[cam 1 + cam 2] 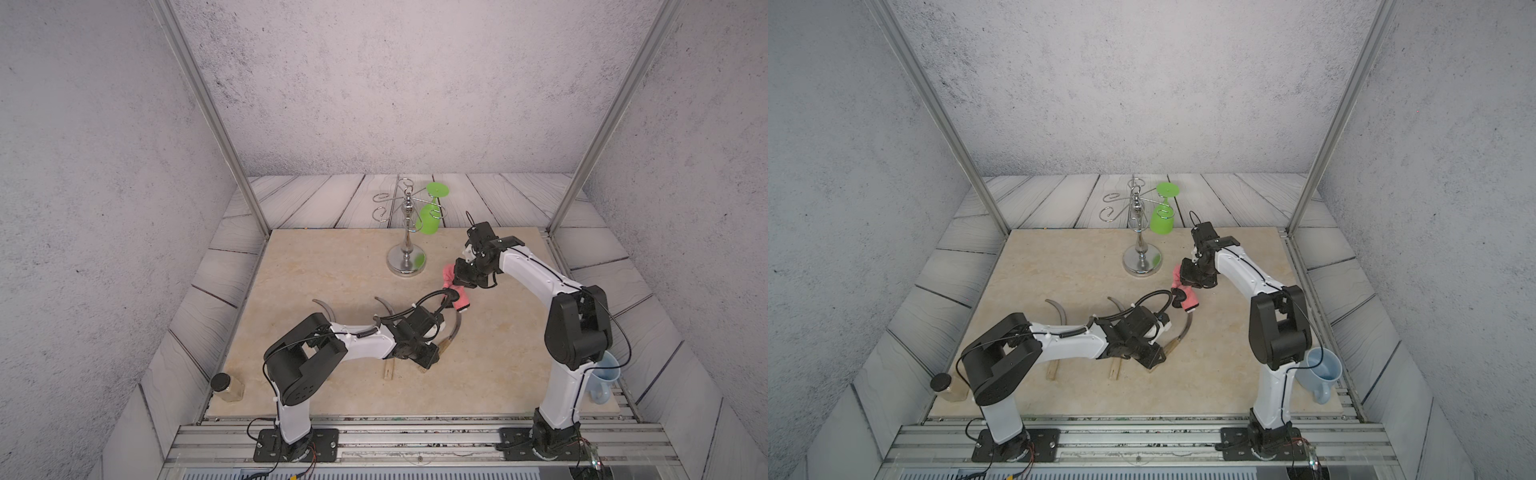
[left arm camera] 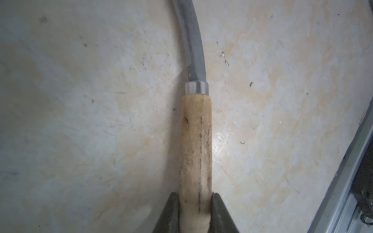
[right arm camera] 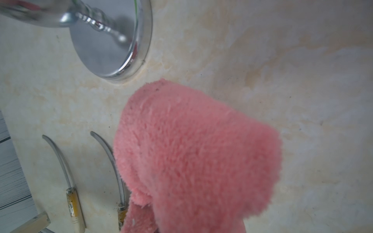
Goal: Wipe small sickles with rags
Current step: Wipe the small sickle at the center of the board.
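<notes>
My left gripper is shut on the pale wooden handle of one small sickle, low over the beige slab. That sickle's curved grey blade points toward the rag. The pink terry rag hangs from my right gripper, which is shut on it; the rag's lower end is just above the blade tip, contact unclear. In the right wrist view the rag hides the fingers. Two more sickles lie flat on the slab, partly under my left arm in both top views.
A chrome wire-armed stand stands at the back of the slab with a green goblet hanging on it, close to my right gripper. A lidded jar sits at the front left corner and a blue mug at the front right.
</notes>
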Motion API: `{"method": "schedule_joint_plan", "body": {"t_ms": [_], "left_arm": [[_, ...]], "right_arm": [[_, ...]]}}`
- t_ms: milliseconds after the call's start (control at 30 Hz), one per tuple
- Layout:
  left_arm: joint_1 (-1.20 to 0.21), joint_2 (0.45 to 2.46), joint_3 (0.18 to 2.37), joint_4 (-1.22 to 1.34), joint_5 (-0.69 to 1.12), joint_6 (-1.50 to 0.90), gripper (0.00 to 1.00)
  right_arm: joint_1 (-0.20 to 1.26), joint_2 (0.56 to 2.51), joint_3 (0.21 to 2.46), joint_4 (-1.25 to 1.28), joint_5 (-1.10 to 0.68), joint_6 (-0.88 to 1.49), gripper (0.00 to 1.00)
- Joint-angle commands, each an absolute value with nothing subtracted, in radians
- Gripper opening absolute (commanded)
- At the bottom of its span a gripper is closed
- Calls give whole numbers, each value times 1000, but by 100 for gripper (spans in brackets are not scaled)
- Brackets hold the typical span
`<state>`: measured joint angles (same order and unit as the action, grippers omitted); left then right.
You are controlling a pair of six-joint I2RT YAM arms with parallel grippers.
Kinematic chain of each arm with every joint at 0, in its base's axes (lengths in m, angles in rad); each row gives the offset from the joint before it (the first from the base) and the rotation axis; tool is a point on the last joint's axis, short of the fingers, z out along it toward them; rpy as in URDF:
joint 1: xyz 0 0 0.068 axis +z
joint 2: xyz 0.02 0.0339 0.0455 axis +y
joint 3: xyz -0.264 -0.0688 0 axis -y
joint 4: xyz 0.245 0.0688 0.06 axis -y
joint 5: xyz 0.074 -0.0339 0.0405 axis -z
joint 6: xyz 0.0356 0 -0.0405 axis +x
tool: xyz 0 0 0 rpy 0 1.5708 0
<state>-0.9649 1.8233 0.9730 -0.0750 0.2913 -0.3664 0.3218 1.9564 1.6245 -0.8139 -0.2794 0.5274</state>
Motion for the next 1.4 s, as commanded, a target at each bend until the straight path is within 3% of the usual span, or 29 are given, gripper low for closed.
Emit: {"method": "schedule_joint_plan", "body": {"t_ms": [0,633,1367], "left_arm": [[-977,1833,932,-198,267,-355,1],[-978,1858,956,-231,252,-360,1],[-973,1933,1034,-246,230,-397,0]], "right_arm": [[323,2041,1690,-860,-270,514,13],[299,2373,1831,-989,-138,476,13],[334,2137,1353,-870,-143,507,14]]}}
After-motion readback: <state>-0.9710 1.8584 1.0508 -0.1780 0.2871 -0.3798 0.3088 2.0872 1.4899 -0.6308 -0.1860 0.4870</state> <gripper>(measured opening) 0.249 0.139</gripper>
